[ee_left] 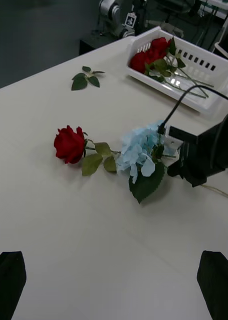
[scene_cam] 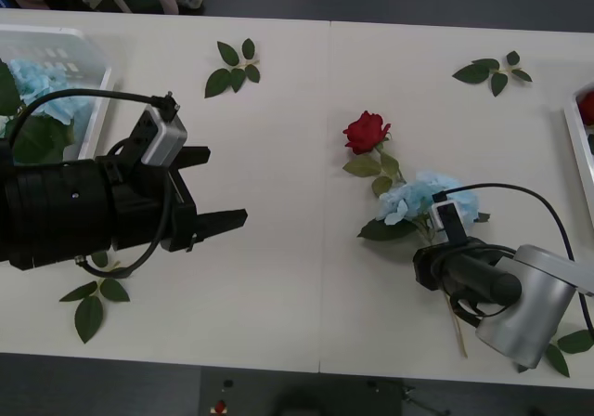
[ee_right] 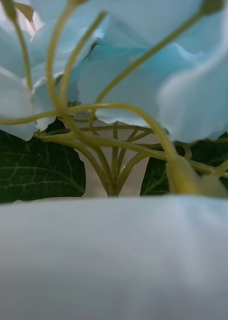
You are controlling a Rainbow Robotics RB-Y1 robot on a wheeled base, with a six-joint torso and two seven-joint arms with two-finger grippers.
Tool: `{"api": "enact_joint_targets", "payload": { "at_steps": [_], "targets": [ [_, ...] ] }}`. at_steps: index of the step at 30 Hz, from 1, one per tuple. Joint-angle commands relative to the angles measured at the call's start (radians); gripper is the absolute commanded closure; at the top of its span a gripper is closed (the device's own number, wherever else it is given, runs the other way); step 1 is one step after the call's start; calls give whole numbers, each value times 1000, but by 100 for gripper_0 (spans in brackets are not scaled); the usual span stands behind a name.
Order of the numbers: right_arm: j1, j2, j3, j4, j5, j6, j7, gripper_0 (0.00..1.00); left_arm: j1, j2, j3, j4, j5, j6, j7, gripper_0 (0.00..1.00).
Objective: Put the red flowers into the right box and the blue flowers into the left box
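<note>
Blue flowers are the business here: 1 pale-blue cluster (scene_cam: 418,198) lies on the tabletop (scene_cam: 278,277) beside a single red rose (scene_cam: 367,132), the rose's leafy stem running down to touch the cluster's petals and leaves. The right end effector (scene_cam: 444,228) is pressed in at the cluster's near side, and from its own wrist camera the green stalks (ee_right: 114,170) and pale petals sit right up against the lens; whether its fingers have closed on the stem I cannot tell. The left end effector (scene_cam: 218,188) hangs above the tabletop well apart from the cluster, its 2 black fingers (ee_left: 216,280) spread wide and holding nothing. Relative to the cluster, the left box (scene_cam: 79,49) stands far off toward the robot's left and already holds blue flowers (scene_cam: 37,86), while the right box (ee_left: 194,65) stands off to the robot's right with red roses (ee_left: 151,52) in it. The chief risk, as I judge it, comes from the overlap: a lift could drag the rose along by its tangled leaves, or a grip taken on soft petals rather than stem could slip, dropping the cluster partway. A long carry across to the left box would worsen either fault.
</note>
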Motion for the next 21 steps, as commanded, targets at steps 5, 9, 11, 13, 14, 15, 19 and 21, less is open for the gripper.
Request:
{"api": "enact_joint_targets", "payload": {
  "at_steps": [5, 9, 11, 13, 14, 15, 19, 21],
  "targets": [
    [-17, 3, -109, -61, -164, -86, 72, 100, -14, 40, 3, -51, 42, -34, -5, 0],
    [-17, -79, -164, -188, -302, -103, 118, 100, -14, 30, 3, -47, 37, -34, -5, 0],
    [-14, -115, -212, -257, -410, -103, 172, 100, -14, 22, 3, -42, 36, -34, -5, 0],
    [-7, -128, -265, -303, -510, -103, 216, 100, -12, 19, 3, -39, 36, -42, -5, 0],
    [6, -129, -325, -335, -602, -103, 265, 100, -12, 17, 3, -36, 36, -46, -5, 0],
    [11, -128, -357, -351, -657, -103, 302, 100, -12, 17, 3, -34, 36, -51, -5, 0],
    [-11, -74, -495, -357, -950, -96, 526, 100, -12, 17, 3, -28, 36, -69, -5, 0],
    [-46, -45, -547, -335, -1062, -68, 632, 100, -14, 17, 3, -24, 45, -75, -5, 0]
  ]
}}
